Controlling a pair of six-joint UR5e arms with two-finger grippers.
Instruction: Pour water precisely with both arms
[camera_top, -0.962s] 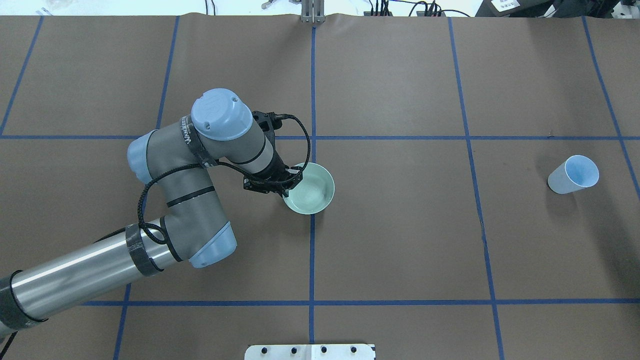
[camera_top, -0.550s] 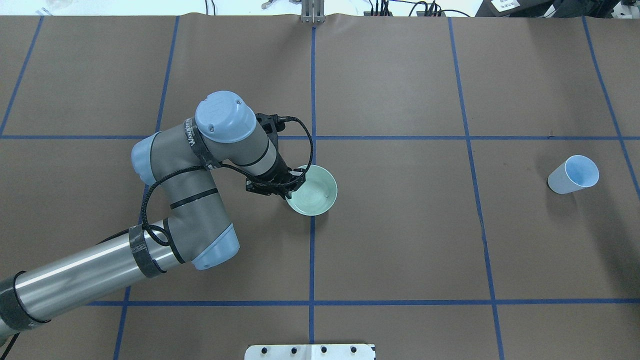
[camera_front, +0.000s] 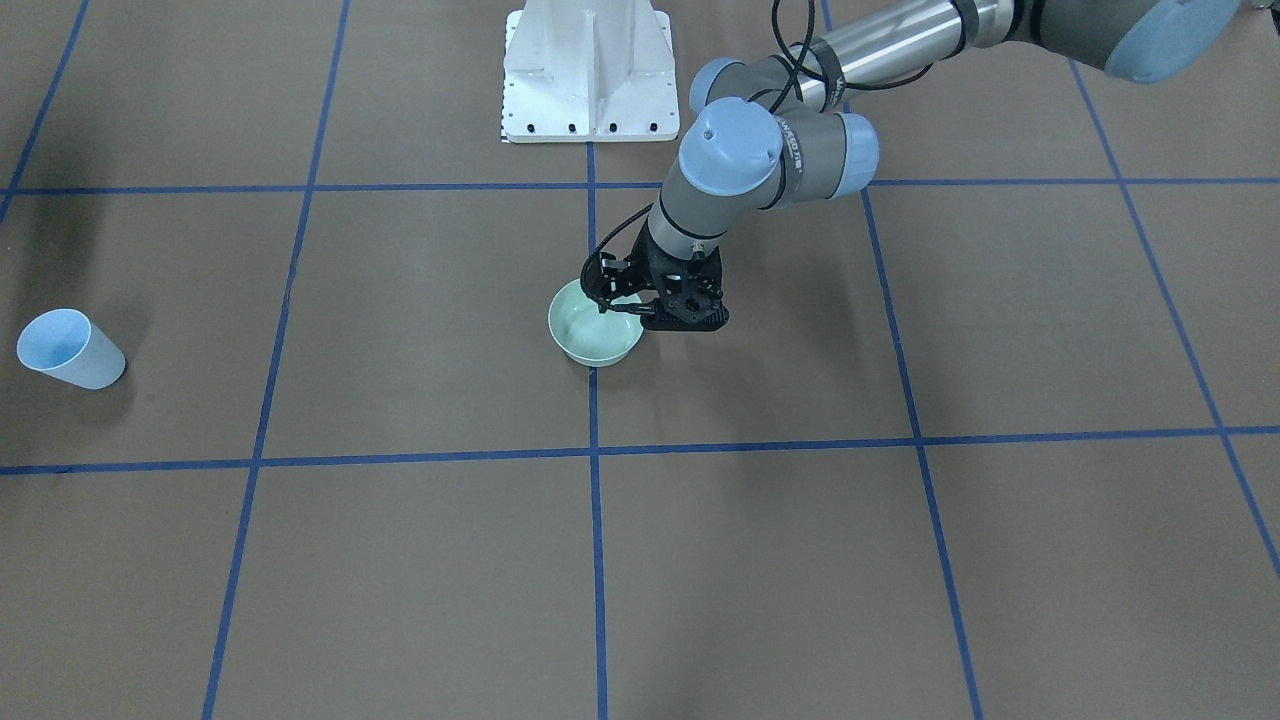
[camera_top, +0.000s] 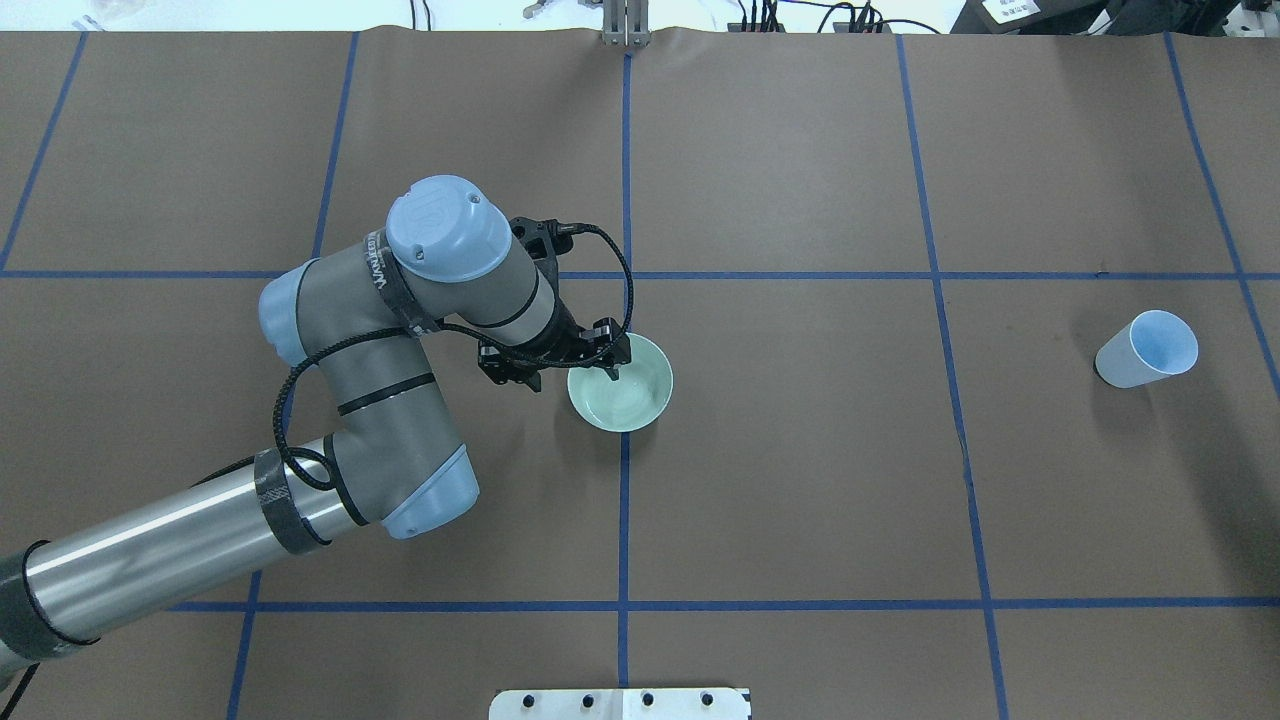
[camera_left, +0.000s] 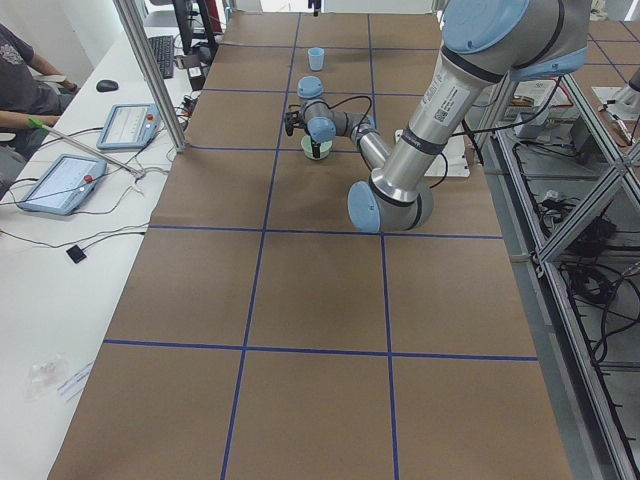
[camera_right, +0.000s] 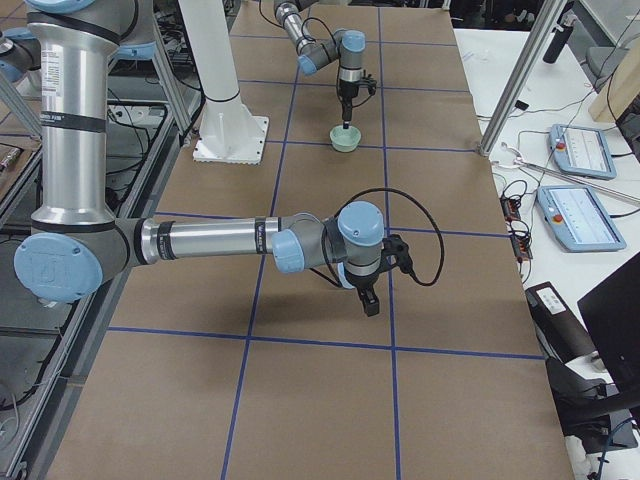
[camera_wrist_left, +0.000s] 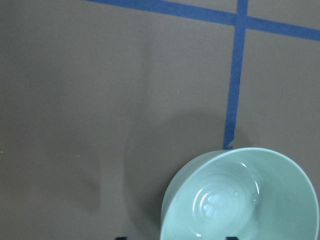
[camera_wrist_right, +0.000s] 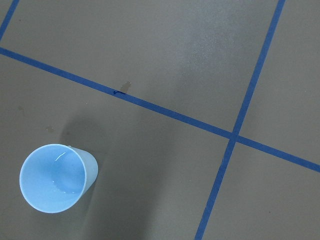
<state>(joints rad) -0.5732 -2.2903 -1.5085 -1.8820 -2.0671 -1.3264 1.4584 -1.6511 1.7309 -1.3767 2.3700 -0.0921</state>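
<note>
A pale green bowl (camera_top: 632, 398) stands flat on the brown table near its middle (camera_front: 590, 338). Water shows in it only as white glints (camera_wrist_left: 220, 200). My left gripper (camera_top: 570, 378) is open and straddles the bowl's left rim: one finger hangs inside the bowl, the other outside. Both fingertips (camera_wrist_left: 230, 238) barely show at the left wrist view's bottom edge, wide apart. A pale blue cup (camera_top: 1146, 350) stands far to the right, a faint sheen at its bottom (camera_wrist_right: 62, 187). My right gripper (camera_right: 370, 303) hovers above the table and shows only in the exterior right view, so I cannot tell its state.
Blue tape lines (camera_top: 625, 500) divide the brown table into squares. The white bolted pedestal (camera_front: 590, 70) stands at the robot's edge. A seated person (camera_left: 20, 80) and two tablets (camera_left: 60, 180) are at a side bench beyond the table.
The left gripper held the bowl's rim with the bowl tipped; it has since opened. The bowl now rests level on the table. The cup has not moved.
</note>
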